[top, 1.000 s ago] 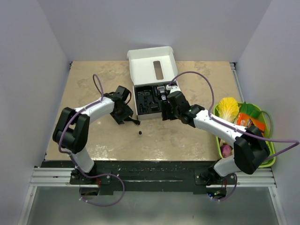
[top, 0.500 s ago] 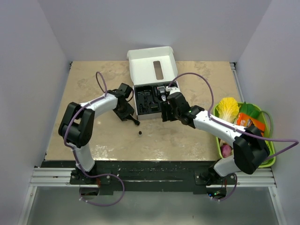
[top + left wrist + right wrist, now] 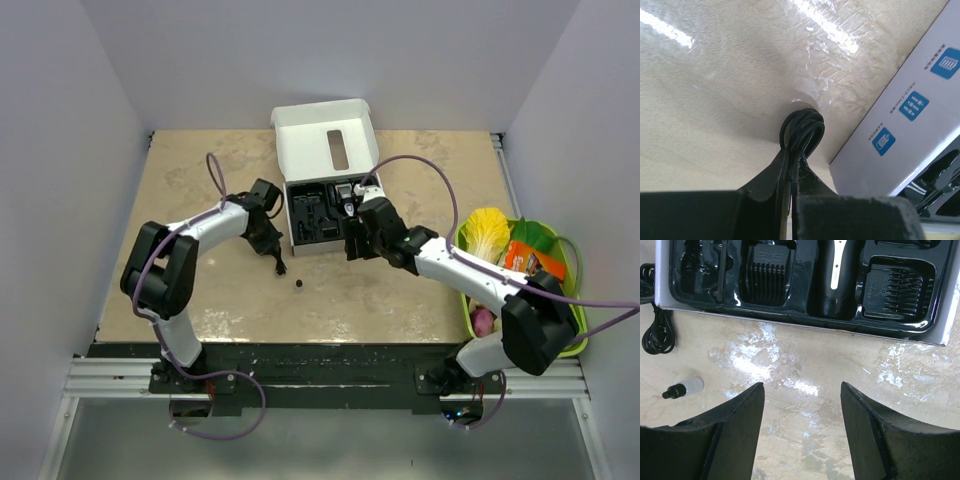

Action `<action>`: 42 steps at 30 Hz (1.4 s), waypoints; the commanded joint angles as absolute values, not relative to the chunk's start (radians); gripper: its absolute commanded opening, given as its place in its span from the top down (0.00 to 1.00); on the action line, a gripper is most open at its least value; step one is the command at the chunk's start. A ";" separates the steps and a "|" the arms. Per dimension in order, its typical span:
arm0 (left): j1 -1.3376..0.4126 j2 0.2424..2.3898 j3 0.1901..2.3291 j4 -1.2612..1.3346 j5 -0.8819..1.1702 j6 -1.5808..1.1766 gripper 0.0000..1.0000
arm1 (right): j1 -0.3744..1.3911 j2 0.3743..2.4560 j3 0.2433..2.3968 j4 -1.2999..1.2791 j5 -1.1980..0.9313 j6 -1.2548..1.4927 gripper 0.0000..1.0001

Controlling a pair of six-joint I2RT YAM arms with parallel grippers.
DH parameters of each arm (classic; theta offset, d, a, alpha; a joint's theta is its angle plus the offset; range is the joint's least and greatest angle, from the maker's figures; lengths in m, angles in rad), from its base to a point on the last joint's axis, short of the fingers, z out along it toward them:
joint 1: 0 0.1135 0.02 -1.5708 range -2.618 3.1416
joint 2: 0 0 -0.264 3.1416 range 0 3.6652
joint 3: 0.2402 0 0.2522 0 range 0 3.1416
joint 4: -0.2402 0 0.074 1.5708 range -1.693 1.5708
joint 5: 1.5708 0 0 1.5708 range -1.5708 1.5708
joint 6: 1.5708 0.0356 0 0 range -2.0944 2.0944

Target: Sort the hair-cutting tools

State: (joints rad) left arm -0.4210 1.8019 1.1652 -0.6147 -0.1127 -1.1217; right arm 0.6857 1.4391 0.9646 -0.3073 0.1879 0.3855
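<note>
While your left claw [image 3: 792, 157] is clamped on the coiled cord [image 3: 802, 127] just beside the box [image 3: 910, 100], your right claw [image 3: 802, 395] hangs spread wide with nothing in it over the table [image 3: 805, 365] just in front of that box. The clipper [image 3: 835, 275] lies in the box's black tray [image 3: 805, 315] with a comb guard [image 3: 767, 275] just left of it. You have a small bottle [image 3: 682, 388] lying alone on the table near the cord

The white box [image 3: 900, 115] wall stands close beside the left end effector [image 3: 791, 159] pinching the coiled cord [image 3: 802, 129]; tabletop [image 3: 715, 100] lies open opposite. Ahead of the wide-spread right end effector [image 3: 801, 390], bare tabletop runs free to the box.
</note>
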 commanded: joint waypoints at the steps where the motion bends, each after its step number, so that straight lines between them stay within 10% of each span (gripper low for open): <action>1: -0.420 1.701 1.186 -0.659 -0.133 -1.031 1.00 | 0.698 1.379 0.986 -0.327 0.198 0.403 0.35; 23: -0.420 1.851 1.842 -0.740 -0.029 -0.327 1.00 | 0.709 1.341 1.062 -0.419 0.255 0.368 0.34; 42: -0.422 2.134 1.965 -0.509 0.123 -0.045 1.00 | 0.709 1.273 0.985 -0.388 0.242 0.313 0.34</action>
State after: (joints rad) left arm -0.4213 2.1105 1.9205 -0.5999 0.0834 -0.1135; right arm 0.7052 1.3132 0.9977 -0.4183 0.2405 0.3370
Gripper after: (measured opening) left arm 0.056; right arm 0.655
